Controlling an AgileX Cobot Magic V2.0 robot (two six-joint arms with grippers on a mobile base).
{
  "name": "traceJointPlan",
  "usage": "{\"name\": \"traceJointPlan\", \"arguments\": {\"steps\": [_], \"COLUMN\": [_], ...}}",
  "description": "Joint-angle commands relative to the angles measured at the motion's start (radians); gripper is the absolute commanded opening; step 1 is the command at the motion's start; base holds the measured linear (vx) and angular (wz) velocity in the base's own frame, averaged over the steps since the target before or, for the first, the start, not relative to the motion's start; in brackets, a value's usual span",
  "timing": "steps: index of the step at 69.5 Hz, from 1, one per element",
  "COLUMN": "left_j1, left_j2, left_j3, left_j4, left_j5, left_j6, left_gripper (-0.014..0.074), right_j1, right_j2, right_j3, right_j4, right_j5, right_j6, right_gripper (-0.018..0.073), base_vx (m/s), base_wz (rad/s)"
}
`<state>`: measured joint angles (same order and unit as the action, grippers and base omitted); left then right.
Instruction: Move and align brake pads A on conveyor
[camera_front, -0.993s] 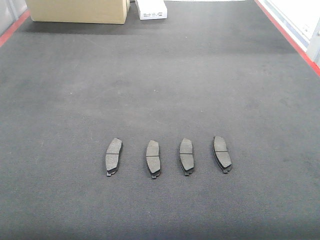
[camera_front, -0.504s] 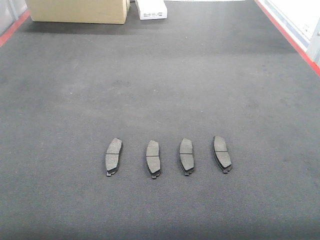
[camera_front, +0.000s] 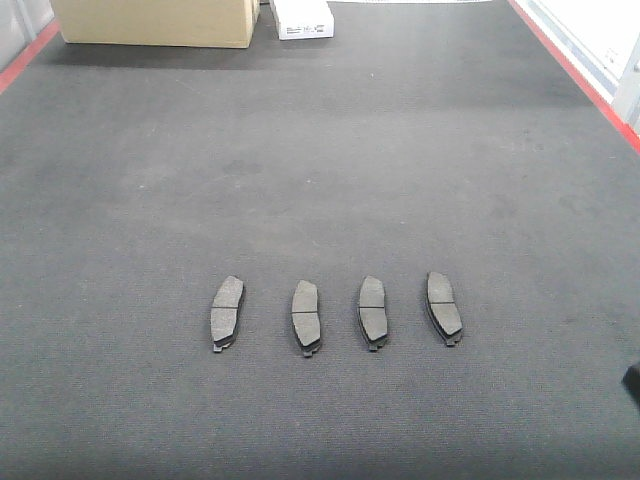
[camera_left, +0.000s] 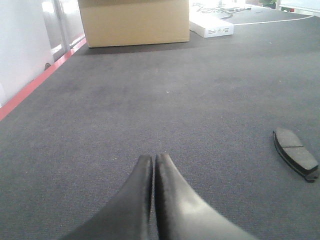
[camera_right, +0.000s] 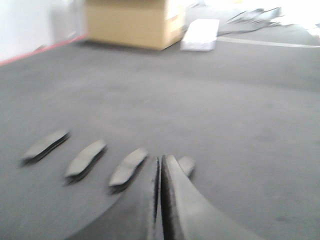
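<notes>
Left fingers (camera_left: 152, 162) pressed together, holding nothing, well above conveyor (camera_front: 320, 180). Right fingers (camera_right: 160, 165) likewise closed, empty, raised off to the right of the pads; view blurred. Four brake pads (camera_front: 304, 315) lying flat in side-by-side row on belt, apart. Far end: cardboard box (camera_front: 155, 22), white box (camera_front: 303, 18). Red stripes (camera_front: 575, 70) along edges.

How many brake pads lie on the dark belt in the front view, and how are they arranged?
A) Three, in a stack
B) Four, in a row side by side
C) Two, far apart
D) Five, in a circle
B: four brake pads lie apart in one row across the conveyor.
</notes>
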<state>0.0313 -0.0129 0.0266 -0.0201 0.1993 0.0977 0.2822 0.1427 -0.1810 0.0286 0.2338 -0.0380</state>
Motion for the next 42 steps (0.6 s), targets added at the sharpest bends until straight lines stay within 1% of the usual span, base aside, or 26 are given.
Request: {"name": "traceJointPlan", "arguments": {"steps": [1,10,13,18,21,32,42], "left_j1": [0.004,0.004,0.004,0.004,0.004,0.004,0.004], "left_j2": [-0.013,-0.013,-0.013,-0.013,-0.013,-0.013,-0.013], "left_j3": [-0.019,-0.019,-0.019,-0.019,-0.019,-0.019,-0.019], "left_j4": [-0.004,-0.004,-0.004,-0.004,-0.004,-0.004,-0.004], "left_j5": [-0.082,-0.082,-0.082,-0.082,-0.082,-0.082,-0.082], "left_j6": [-0.009,-0.009,-0.009,-0.009,-0.009,-0.009,-0.009], "left_gripper": [-0.0006,-0.0006,-0.0006,-0.0006,-0.0006,-0.0006,-0.0006], "right_j1": [-0.095,-0.232,-0.269,-0.307,-0.318,-0.322,-0.322], "right_j2": [0.008,-0.053,-0.089,-0.135,-0.169,-0.166,-0.167], "right_j3": [0.007,0.062,0.087,0.121,0.147,0.227,0.228], "right_j4": [-0.008,-0.020,-0.020,-0.029,-0.034,-0.029,-0.029], "right_j5": [-0.149,-0.169,-0.170,-0.168,-0.168,-0.208,-0.194], "right_j6": [0.016,0.029,0.033,0.032,0.030,0.038,0.038], "right_gripper": [-0.0006,-0.0006,-0.0006,-0.0006,-0.0006,-0.0006,-0.0006], "base_vx": [0.00,0.00,0.00,0.00,0.00,0.00,0.00], "base_wz": [0.00,0.00,0.00,0.00,0.00,0.00,0.00]}}
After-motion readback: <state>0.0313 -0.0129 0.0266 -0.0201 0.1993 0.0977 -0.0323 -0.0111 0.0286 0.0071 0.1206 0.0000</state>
